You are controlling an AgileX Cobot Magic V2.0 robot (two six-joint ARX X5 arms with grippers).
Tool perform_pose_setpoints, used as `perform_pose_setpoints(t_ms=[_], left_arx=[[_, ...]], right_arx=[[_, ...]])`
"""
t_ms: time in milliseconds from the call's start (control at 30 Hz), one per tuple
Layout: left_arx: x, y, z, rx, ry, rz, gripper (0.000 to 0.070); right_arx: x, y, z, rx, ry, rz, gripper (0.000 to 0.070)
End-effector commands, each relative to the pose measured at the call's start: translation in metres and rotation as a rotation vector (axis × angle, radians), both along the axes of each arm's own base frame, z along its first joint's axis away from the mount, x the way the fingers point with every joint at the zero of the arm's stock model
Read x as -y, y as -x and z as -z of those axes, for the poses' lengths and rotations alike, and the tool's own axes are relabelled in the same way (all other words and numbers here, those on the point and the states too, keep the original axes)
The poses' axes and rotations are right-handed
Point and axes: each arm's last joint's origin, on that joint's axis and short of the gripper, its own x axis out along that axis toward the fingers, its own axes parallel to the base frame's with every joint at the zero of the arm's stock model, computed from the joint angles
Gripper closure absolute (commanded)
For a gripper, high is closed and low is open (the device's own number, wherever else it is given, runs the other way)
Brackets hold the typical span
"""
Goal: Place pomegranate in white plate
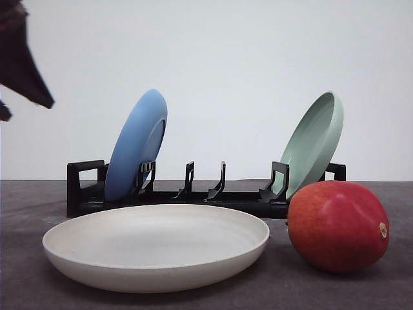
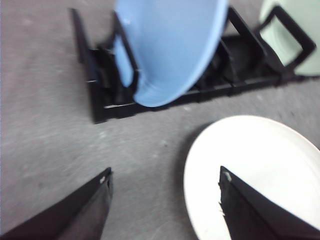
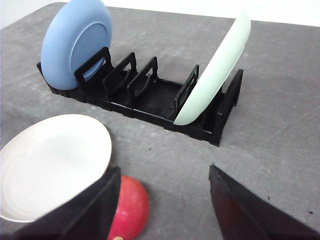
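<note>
The pomegranate [image 1: 337, 225] sat on the grey bench [image 1: 26, 213] at the lower right of the front view, just beside the white plate [image 1: 155, 246], which lay flat and bare at lower centre. Behind them a black rack [image 1: 84, 190] held a blue plate [image 1: 135, 145] at its left end and a pale green plate [image 1: 314, 143] at its right, both leaning. The right end effector [image 3: 162, 205] hung spread wide above the fruit, gripping nothing. The left end effector [image 2: 165, 205] was also wide apart, one finger [image 2: 250, 210] over the white plate's edge.
</note>
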Motion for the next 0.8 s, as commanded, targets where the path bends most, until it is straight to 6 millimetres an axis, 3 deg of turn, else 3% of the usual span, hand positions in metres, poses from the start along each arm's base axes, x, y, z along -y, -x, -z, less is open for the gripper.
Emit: perform_pose_setpoints(t_ms=[0,167,367,533,767], left_arx=[[-0.001,0.002,0.000,0.013,0.019,-0.009,0.0300],[-0.006,0.006,-0.003,0.048,0.028,-0.025,0.0301],[-0.007,0.005,-0.003,0.050,0.029,-0.031,0.0304],[-0.007,0.005,-0.003,0.050,0.029,-0.031,0.0306],[-0.007,0.005,-0.003,0.049,0.029,-0.031,0.0306]], right_arx=[[0.000,0.001,-0.006,0.027,-0.003,-0.006,0.0347],[-0.001,0.000,-0.005,-0.020,-0.058,0.017,0.0346],[-0.007,-0.014,0.002,-0.275,-0.179,0.008,0.0340],[-0.019,-0.035,0.009,-0.441,-0.112,-0.007,0.0337],[-0.045,-0.062,0.018,-0.552,0.036,-0.026,0.0271]])
